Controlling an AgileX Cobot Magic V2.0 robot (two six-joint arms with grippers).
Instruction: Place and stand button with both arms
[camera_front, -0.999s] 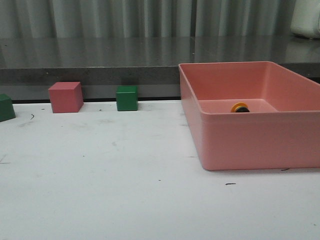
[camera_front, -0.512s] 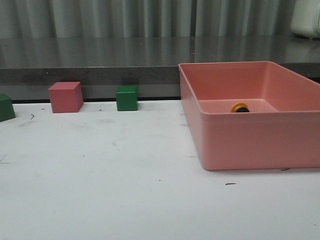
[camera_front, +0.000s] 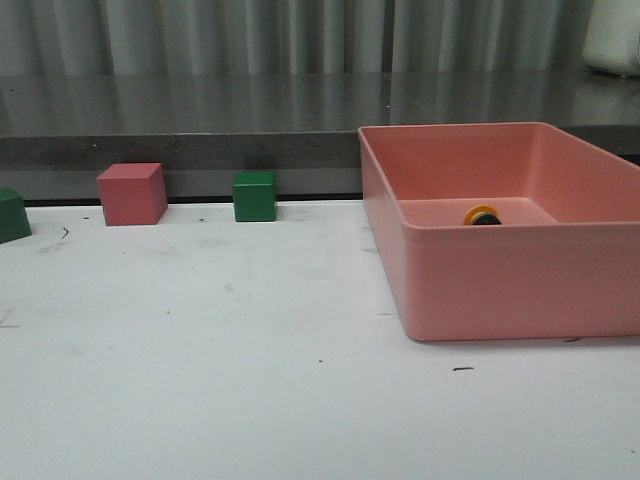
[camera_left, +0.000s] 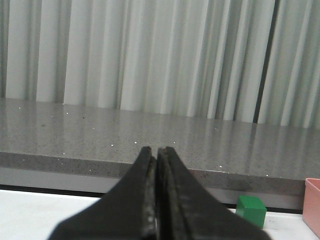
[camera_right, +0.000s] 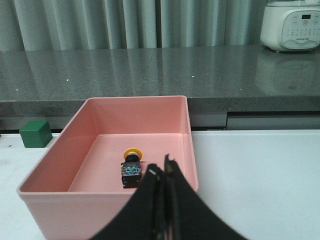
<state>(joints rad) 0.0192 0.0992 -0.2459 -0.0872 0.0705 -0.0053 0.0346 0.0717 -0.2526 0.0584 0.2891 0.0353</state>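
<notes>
The button (camera_right: 131, 167) lies on its side on the floor of the pink bin (camera_right: 55, 170), its yellow cap pointing toward the bin's far wall. From the front, only the yellow cap and a bit of the black body of the button (camera_front: 482, 214) show above the near wall of the bin (camera_front: 500, 285). My right gripper (camera_right: 163, 166) is shut and empty, held on the near side of the bin, short of the button. My left gripper (camera_left: 156, 152) is shut and empty too, aimed at the grey counter. Neither arm appears in the front view.
A pink cube (camera_front: 131, 193) and a green cube (camera_front: 254, 195) stand along the back edge of the white table, and another green cube (camera_front: 12, 214) sits at the far left. A grey counter (camera_front: 200, 115) runs behind. A white appliance (camera_right: 291, 24) stands on it.
</notes>
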